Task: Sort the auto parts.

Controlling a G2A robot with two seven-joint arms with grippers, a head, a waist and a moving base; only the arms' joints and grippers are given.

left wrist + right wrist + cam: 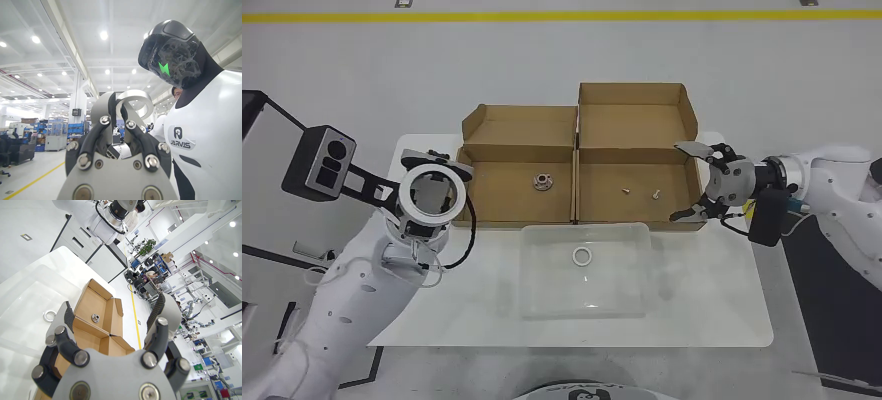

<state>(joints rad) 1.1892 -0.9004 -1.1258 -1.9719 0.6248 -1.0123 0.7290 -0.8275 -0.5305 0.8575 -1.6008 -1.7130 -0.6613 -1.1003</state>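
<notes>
The left gripper [118, 106] is pinching the rim of a large metal ring [148, 106] between nearly closed fingers. It is a broad, flat, brushed-silver band with a wide round hole, and the hand is holding it up, face toward the top camera. The right gripper [694, 183] is spreading wide and gripping nothing, just outside the wall of the nearer cardboard box [602, 178]. Ahead of its fingertips, a flanged hub [95, 317] is lying in the farther box and a small ring [49, 315] is sitting in the clear tray [24, 285].
</notes>
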